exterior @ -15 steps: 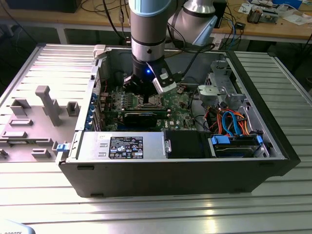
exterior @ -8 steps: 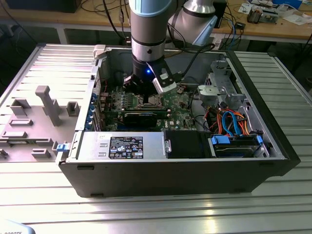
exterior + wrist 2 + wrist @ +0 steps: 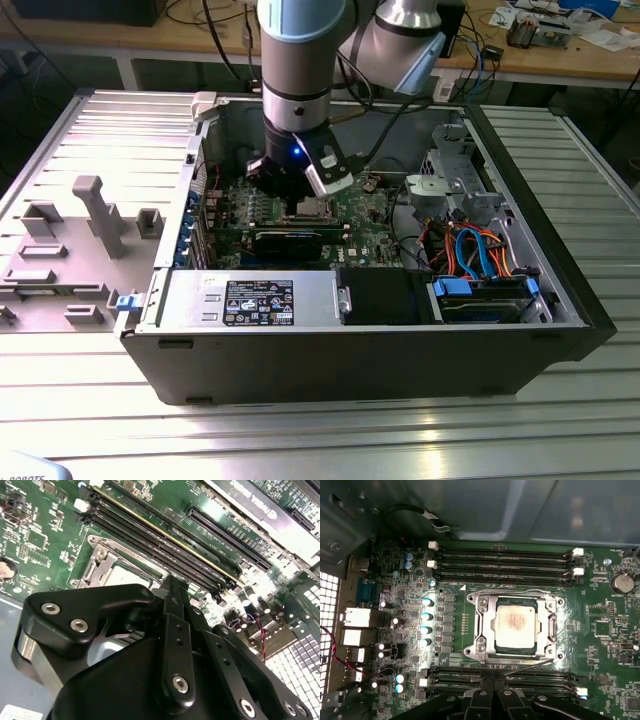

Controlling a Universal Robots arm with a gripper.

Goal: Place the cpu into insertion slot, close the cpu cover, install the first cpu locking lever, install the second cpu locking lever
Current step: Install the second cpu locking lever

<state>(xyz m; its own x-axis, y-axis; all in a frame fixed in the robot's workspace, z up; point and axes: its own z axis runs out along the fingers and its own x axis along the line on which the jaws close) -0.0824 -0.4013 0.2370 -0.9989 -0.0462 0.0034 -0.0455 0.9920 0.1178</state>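
The cpu, a dull silver square, lies in the insertion slot on the green motherboard. The cpu cover, a silver frame, lies flat around it. One thin wire locking lever slants along the slot's side nearest my gripper. Another lever runs along the opposite side. My fingers are shut, and their tips sit just past the end of the near lever, over the memory slots. In the second wrist view the gripper points at the edge of the cpu cover. In the exterior view the gripper hangs over the slot.
The board sits inside an open computer case. Memory slots flank the socket on two sides. A long black expansion card, a power supply and drive cables stand close by. Grey fixtures are on the table at the exterior view's left.
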